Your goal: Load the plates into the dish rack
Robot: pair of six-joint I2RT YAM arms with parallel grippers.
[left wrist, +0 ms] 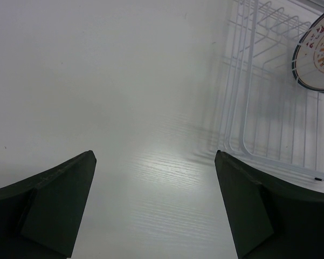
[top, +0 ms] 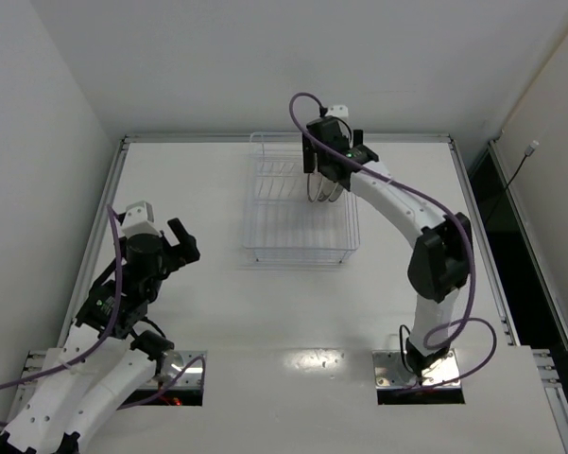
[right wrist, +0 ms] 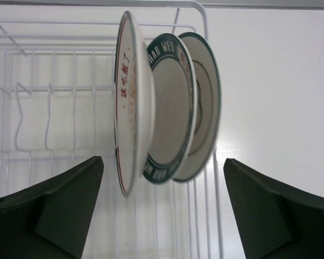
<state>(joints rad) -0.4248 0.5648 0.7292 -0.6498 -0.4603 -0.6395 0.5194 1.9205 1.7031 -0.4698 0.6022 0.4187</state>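
At the right side of the dish rack (right wrist: 54, 24), I see all three plates on edge, propped upright by the tines: orange-lettered plate (right wrist: 126, 108), teal-lettered plate (right wrist: 170, 108), dark-rimmed plate (right wrist: 207, 102). My right gripper (top: 323, 189) hangs above them, wide and empty. My left gripper (left wrist: 155, 178), equally wide, idles over the table (left wrist: 97, 81). Loading looks done.

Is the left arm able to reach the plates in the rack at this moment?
Probably not cleanly: the plates stand toward the right side of the rack, and the right gripper hangs over them with open jaws, blocking the way from above.
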